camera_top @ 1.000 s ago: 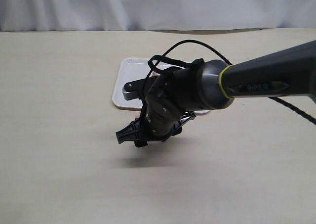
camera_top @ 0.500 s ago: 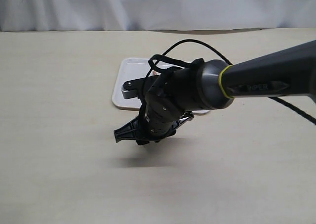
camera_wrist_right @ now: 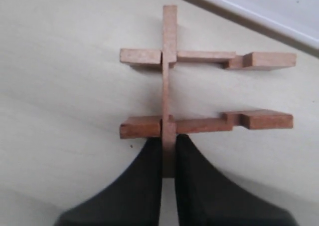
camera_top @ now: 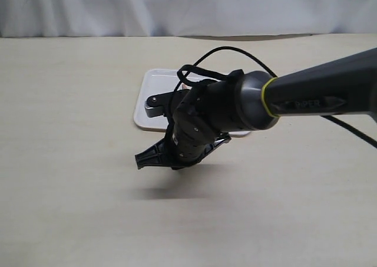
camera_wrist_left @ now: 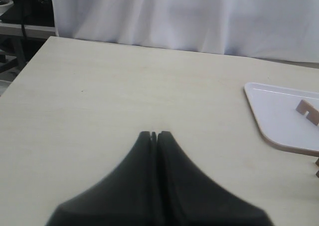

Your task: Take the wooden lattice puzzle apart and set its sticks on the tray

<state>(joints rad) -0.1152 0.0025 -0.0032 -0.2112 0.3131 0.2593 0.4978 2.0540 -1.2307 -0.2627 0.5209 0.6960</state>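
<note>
The wooden lattice puzzle (camera_wrist_right: 199, 91) is down to three reddish-brown sticks: one long stick crossed by two notched ones. My right gripper (camera_wrist_right: 169, 141) is shut on the end of the long stick (camera_wrist_right: 169, 46) and holds the piece just above the table. In the exterior view the right gripper (camera_top: 144, 159) hangs in front of the white tray (camera_top: 154, 78), and the arm hides the puzzle. A single notched stick (camera_wrist_left: 308, 110) lies on the tray (camera_wrist_left: 284, 116). My left gripper (camera_wrist_left: 155, 134) is shut and holds nothing, off to the side of the tray.
The right arm (camera_top: 294, 99) and its black cable (camera_top: 235, 52) reach across the tray from the right. White cloth (camera_top: 188, 7) hangs along the table's far edge. The tray's rim (camera_wrist_right: 279, 6) lies just past the held puzzle.
The right gripper has closed on the puzzle piece. The arm otherwise holds its pose.
</note>
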